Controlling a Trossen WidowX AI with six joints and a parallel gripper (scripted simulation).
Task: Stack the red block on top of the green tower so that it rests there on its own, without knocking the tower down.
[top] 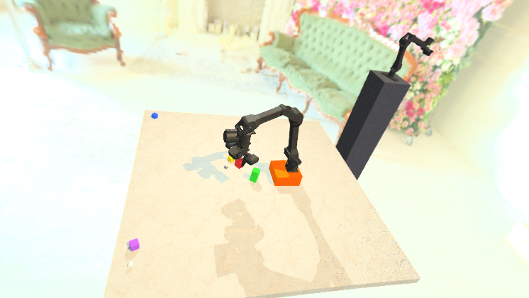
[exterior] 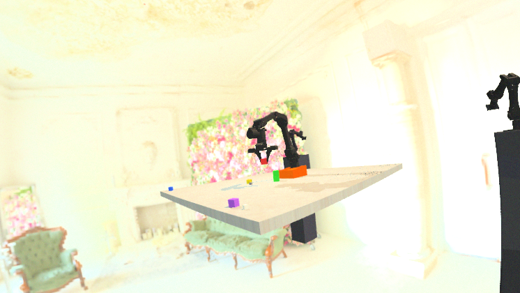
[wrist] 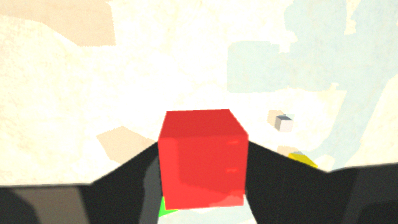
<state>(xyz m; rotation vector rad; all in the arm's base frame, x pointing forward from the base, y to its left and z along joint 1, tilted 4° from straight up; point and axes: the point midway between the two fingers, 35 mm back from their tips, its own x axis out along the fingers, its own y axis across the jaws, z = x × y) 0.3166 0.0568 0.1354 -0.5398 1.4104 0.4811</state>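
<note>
My gripper (top: 238,163) (exterior: 263,160) (wrist: 199,144) is shut on the red block and holds it in the air, higher than the green tower's top in the exterior view. The red block (top: 238,163) (exterior: 263,161) (wrist: 204,167) sits level between the two fingers. The green tower (top: 254,174) (exterior: 276,176) stands upright on the table (top: 177,229) (exterior: 276,211), to the right of the gripper in the top and exterior views, apart from the red block. A small green corner of it (wrist: 166,207) shows at the bottom of the wrist view, mostly hidden by the block and finger.
The orange base (top: 286,179) (exterior: 296,172) of the arm is right of the tower. A yellow block (top: 230,159) (exterior: 249,181) (wrist: 303,160) and a tiny grey cube (top: 225,167) (wrist: 284,123) lie near the gripper. A purple block (top: 133,244) (exterior: 233,202) and blue block (top: 154,116) (exterior: 170,188) are farther off.
</note>
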